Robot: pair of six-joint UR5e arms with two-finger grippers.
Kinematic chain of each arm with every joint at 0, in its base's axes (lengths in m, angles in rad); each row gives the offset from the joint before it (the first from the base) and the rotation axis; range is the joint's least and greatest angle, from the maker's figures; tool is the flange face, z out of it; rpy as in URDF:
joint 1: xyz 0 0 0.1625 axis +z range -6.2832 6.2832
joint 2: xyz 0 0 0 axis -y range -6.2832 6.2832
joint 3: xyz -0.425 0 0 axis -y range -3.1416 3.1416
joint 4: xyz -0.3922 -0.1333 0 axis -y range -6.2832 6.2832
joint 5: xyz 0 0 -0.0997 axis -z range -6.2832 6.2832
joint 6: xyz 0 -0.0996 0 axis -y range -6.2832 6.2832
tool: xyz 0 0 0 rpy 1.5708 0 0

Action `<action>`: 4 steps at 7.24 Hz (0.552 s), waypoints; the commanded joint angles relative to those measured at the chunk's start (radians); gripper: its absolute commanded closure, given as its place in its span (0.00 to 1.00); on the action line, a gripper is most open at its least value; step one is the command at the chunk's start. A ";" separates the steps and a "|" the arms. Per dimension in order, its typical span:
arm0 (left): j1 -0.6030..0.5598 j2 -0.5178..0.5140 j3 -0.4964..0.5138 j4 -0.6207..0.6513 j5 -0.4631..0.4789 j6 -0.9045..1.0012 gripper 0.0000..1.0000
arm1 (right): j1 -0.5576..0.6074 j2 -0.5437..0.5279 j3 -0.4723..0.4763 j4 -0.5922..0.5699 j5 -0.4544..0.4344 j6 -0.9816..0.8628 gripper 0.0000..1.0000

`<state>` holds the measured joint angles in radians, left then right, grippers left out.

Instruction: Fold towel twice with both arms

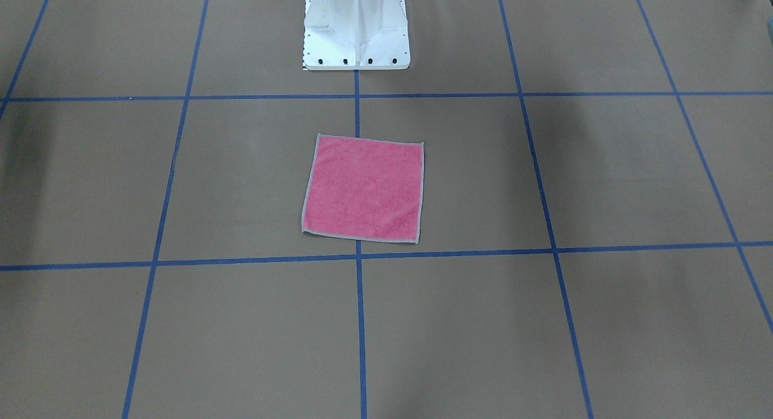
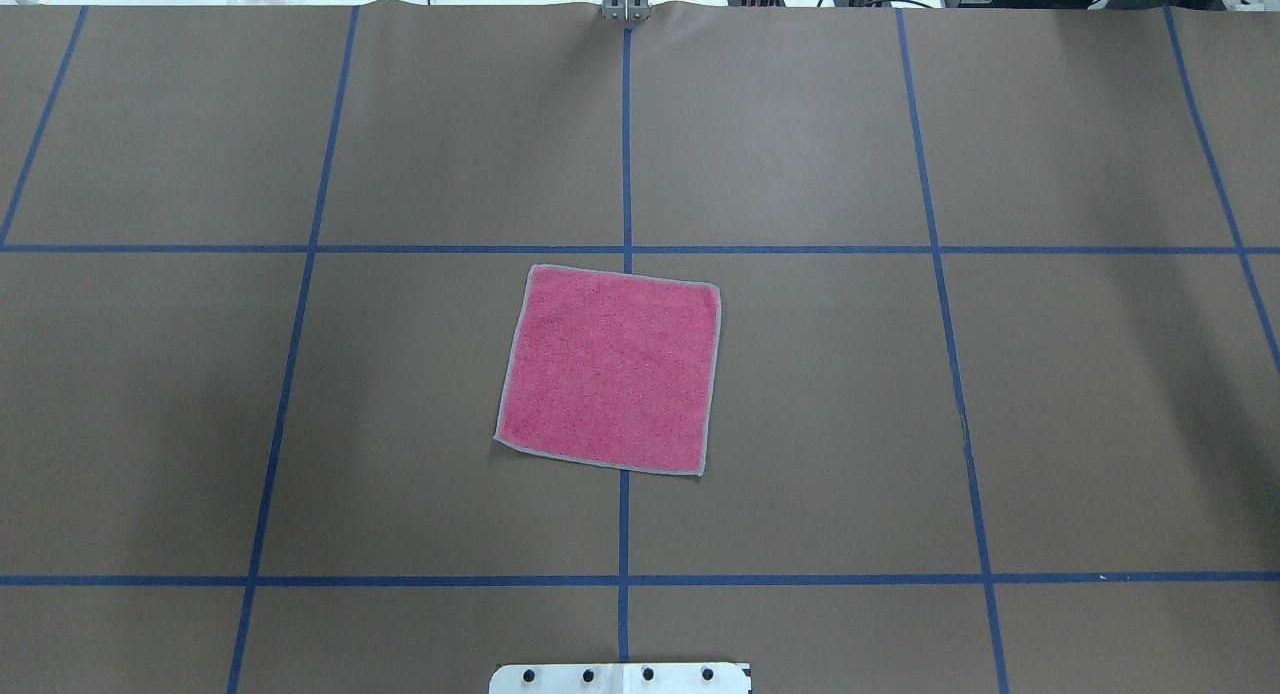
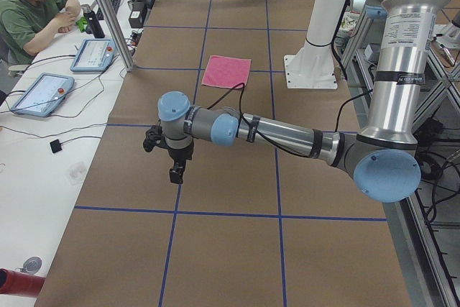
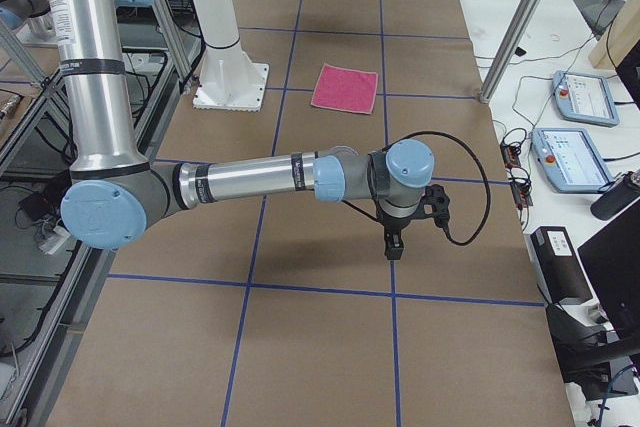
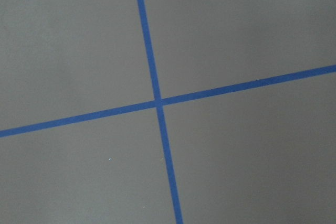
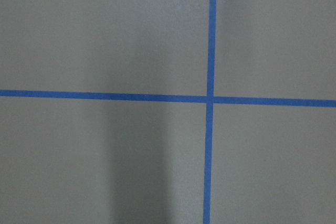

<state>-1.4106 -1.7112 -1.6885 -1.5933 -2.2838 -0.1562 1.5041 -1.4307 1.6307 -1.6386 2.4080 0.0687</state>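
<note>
The towel (image 1: 364, 189) lies flat and unfolded, pink face up with a light grey border, at the table's middle in front of the pedestal; it also shows in the overhead view (image 2: 610, 369) and both side views (image 3: 226, 72) (image 4: 345, 88). My left gripper (image 3: 176, 174) hangs above the table far out on the left end, well away from the towel. My right gripper (image 4: 393, 247) hangs far out on the right end. I cannot tell whether either is open or shut. Both wrist views show only brown paper and blue tape lines.
The white bolted pedestal base (image 1: 356, 32) stands behind the towel. A seated operator (image 3: 29, 5) and tablets (image 3: 42, 93) (image 4: 585, 97) are on white side benches beyond the table's far edge. Blue tape (image 2: 625, 249) grids the brown paper.
</note>
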 commanded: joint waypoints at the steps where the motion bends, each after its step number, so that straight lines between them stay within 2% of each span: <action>1: 0.028 -0.132 -0.003 -0.001 -0.003 -0.167 0.00 | -0.108 0.142 -0.005 0.003 -0.004 0.248 0.00; 2: 0.057 -0.160 -0.007 -0.004 -0.012 -0.199 0.00 | -0.122 0.182 0.007 0.003 0.005 0.311 0.00; 3: 0.118 -0.191 0.000 -0.014 -0.072 -0.269 0.00 | -0.143 0.181 0.014 0.034 0.026 0.339 0.00; 4: 0.192 -0.221 -0.003 -0.040 -0.084 -0.422 0.00 | -0.188 0.158 0.002 0.149 0.028 0.347 0.00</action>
<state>-1.2994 -1.8920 -1.6914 -1.6098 -2.3373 -0.4315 1.3623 -1.2643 1.6377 -1.5881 2.4262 0.3843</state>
